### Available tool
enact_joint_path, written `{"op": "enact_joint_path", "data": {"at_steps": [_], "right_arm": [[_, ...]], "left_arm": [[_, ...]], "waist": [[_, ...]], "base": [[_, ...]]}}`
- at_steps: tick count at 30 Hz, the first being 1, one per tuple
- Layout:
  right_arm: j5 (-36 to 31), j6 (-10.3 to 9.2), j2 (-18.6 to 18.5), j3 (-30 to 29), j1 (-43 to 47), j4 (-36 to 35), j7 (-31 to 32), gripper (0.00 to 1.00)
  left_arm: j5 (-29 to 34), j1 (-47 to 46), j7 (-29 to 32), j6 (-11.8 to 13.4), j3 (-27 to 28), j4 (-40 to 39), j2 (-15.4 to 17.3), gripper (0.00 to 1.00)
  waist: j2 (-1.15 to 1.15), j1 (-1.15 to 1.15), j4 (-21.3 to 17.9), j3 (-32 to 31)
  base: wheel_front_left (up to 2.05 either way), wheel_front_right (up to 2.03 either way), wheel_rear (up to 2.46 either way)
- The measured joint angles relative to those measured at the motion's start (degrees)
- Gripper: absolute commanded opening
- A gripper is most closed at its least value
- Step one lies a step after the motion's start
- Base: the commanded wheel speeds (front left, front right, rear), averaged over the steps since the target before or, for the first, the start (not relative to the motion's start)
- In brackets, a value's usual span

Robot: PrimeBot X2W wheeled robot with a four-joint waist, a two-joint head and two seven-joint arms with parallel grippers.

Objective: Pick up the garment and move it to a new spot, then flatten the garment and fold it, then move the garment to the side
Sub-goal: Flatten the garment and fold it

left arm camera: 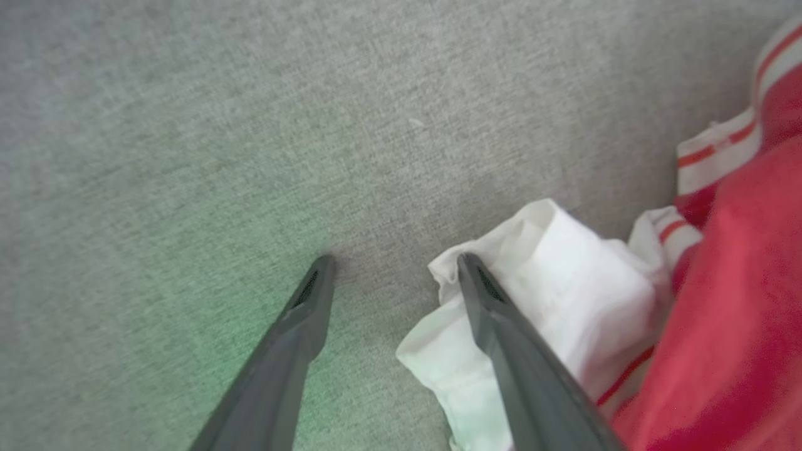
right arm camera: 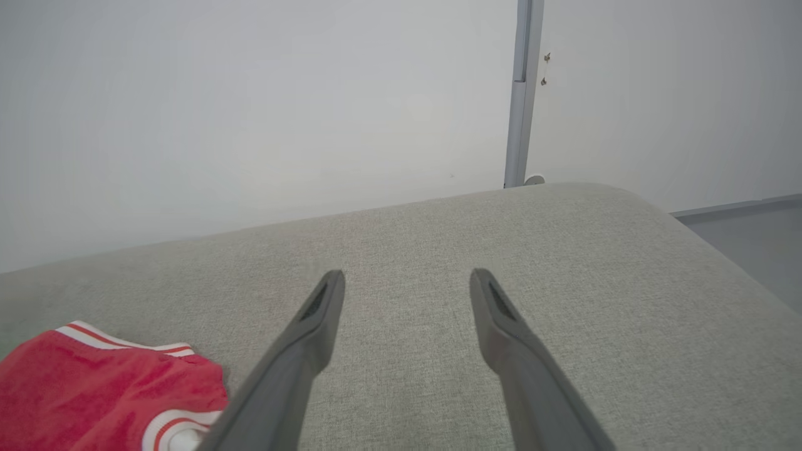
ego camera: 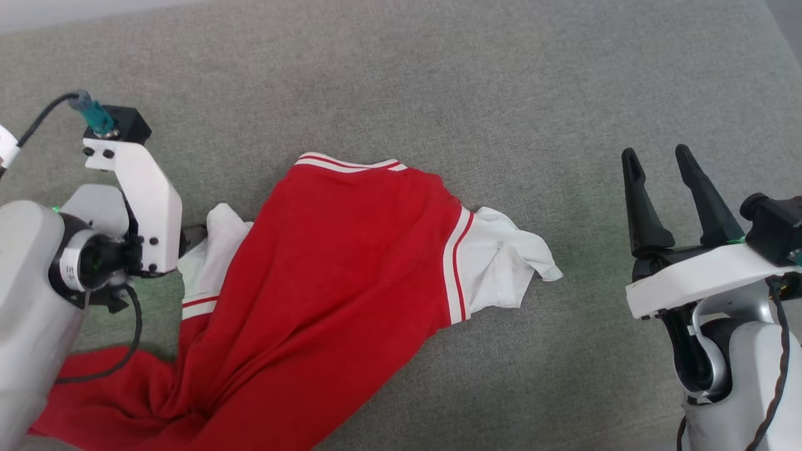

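The garment (ego camera: 338,263) lies rumpled on the grey cushion (ego camera: 438,75), mid head view. The left gripper (left arm camera: 391,263) stands spread and empty. In its wrist view one finger (left arm camera: 501,326) crosses the white sleeve (left arm camera: 583,294), with red cloth at 4 o'clock. The right gripper (ego camera: 655,153) is also spread, and the garment lies well apart at its 9 o'clock.

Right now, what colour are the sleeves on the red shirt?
White sleeves, edged with red-and-white stripes against the red garment; clearest in the head view.
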Motion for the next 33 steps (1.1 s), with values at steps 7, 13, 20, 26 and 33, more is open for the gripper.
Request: {"op": "enact_joint_path", "data": {"at_steps": [7,13,20,26,33], "right_arm": [[-0.1,0.01,0.1,-0.2,-0.8,0.3,-0.2,1.00],[-0.2,0.01,0.1,-0.5,-0.8,0.5,-0.2,1.00],[-0.2,0.01,0.1,-0.6,-0.8,0.5,-0.2,1.00],[0.0,0.01,0.2,-0.6,-0.8,0.7,-0.3,1.00],[0.5,0.01,0.2,0.0,-1.4,0.9,-0.6,1.00]], "left_arm": [[-1.1,-2.0,3.1,1.9,0.5,0.7,-0.3,1.00],[-2.1,-4.0,8.0,5.4,1.2,-1.9,0.7,1.00],[-2.7,-6.1,13.1,9.0,1.8,-9.0,2.1,1.00],[-4.6,-5.1,17.2,11.3,0.8,-16.1,1.8,1.00],[-1.6,-3.5,15.9,10.4,-2.1,-18.0,2.1,1.00]], "waist": [[0.00,0.00,0.3,1.0],[0.00,0.00,1.0,1.0],[0.00,0.00,1.3,1.0],[0.00,0.00,1.5,1.4],[0.00,0.00,1.2,2.5]], "base": [[0.00,0.00,0.00],[0.00,0.00,0.00],[0.00,0.00,0.00],[0.00,0.00,0.00],[0.00,0.00,0.00]]}}
